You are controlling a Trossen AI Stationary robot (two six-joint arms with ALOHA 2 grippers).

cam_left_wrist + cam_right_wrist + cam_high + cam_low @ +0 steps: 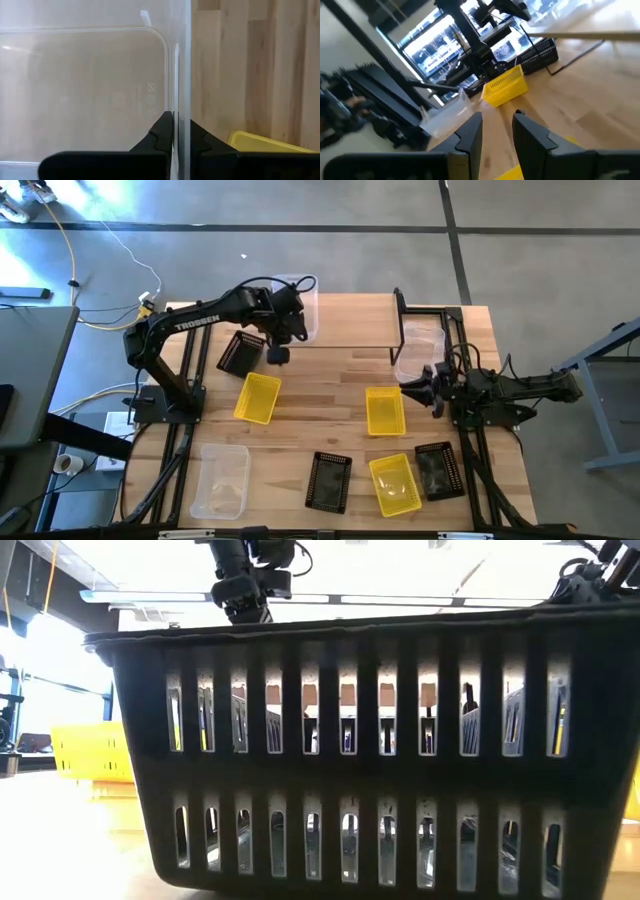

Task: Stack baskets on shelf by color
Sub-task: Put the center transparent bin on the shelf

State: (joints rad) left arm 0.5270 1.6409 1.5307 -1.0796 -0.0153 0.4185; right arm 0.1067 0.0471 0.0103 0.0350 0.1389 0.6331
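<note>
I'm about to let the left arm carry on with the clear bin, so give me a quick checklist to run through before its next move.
1. Left end effector shut on the wall of the clear plastic basket: ok.
2. Clear basket held over the light-wood shelf: ok, at its left end in the high view.
3. Whether the basket already rests on the shelf: cannot tell.
4. Right end effector empty, fingers apart: ok.
5. Right arm away from the left arm's work area: ok.
6. Black mesh basket beside the shelf clear of the left arm: cannot tell.
</note>
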